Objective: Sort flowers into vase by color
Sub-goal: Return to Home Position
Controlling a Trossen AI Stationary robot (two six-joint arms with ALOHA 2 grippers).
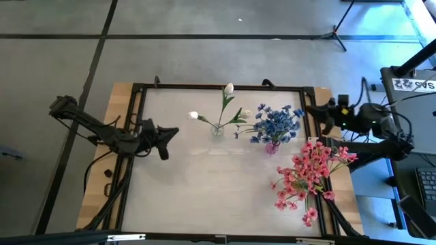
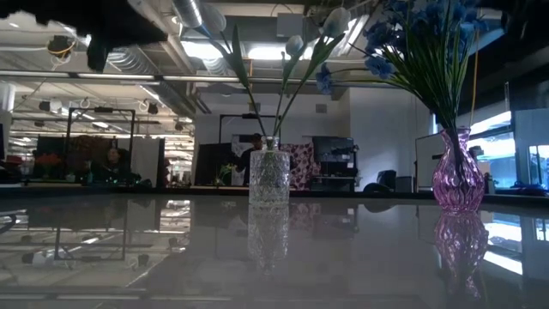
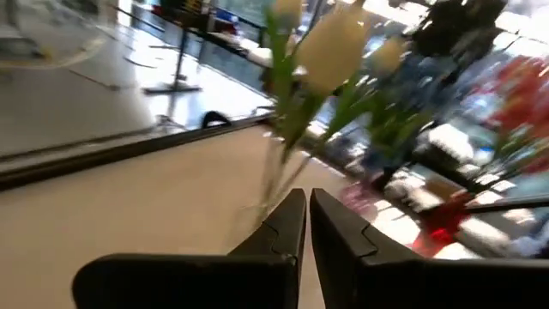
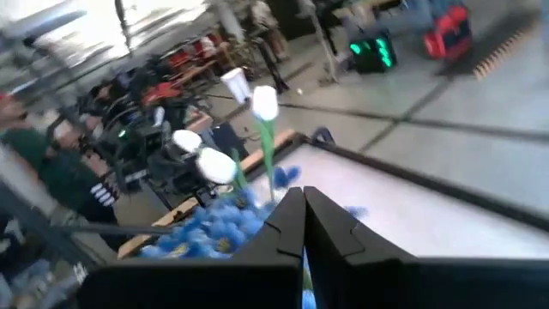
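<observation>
- While both my arms sit at the sides of the bench (image 1: 197,194), every flower I can see stands in a bunch and none lies loose on the surface.
- My left pincer (image 1: 165,138) hangs over the left part of the bench, pointing toward the middle. Its fingers (image 3: 283,236) are drawn together with only a thin slit between them, and they grip nothing.
- My right pincer (image 1: 317,116) is at the right edge of the bench, just beside the blue flowers (image 1: 276,122). Its fingers (image 4: 287,223) are pressed together and empty.
- The white flowers (image 1: 229,88) stand in a clear glass vase (image 2: 269,176) near the middle of the bench, their stems leaning apart.
- The blue flowers fill a purple glass vase (image 2: 456,176) just to the right of the clear one, with their blooms close to the white flowers' leaves.
- The pink flowers (image 1: 310,173) spread in a wide bunch at the right edge. In the high view their blooms hide whatever holds them.
</observation>
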